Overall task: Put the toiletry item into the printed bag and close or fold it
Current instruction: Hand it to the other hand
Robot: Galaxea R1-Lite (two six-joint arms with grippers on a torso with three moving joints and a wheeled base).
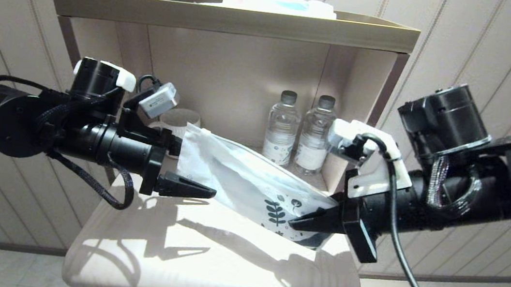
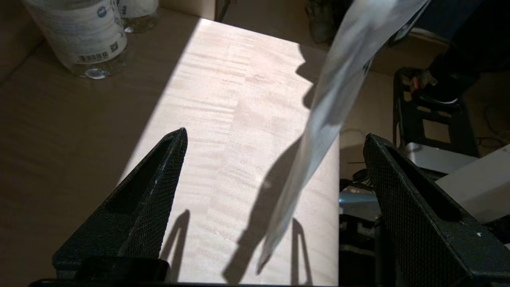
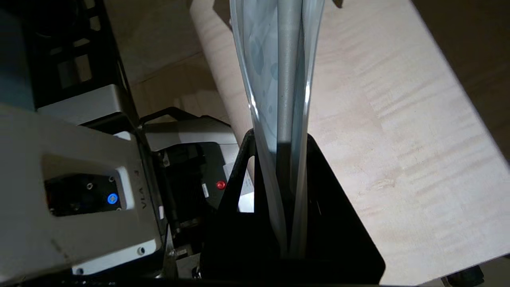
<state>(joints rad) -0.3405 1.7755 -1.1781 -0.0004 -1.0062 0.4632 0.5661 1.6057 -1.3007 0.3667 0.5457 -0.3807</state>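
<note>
Head view: printed bag (image 1: 250,182), translucent crinkled plastic, slung above the pale wood counter (image 1: 203,254); right gripper (image 1: 304,223) clenched on its leaf-printed end; left gripper (image 1: 201,190) alongside; left wrist view: jaws parted, bag's edge between them untouched; right wrist view: toothbrush (image 3: 287,71) handle inside bag, head hidden.

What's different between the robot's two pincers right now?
The right pincer is shut on the printed end of the printed bag, holding it above the table. The left pincer is open; the bag's plain end hangs between its fingers untouched. A grey stick, likely the toothbrush, shows inside the bag at the right pincer. Both are black and point toward each other.
</note>
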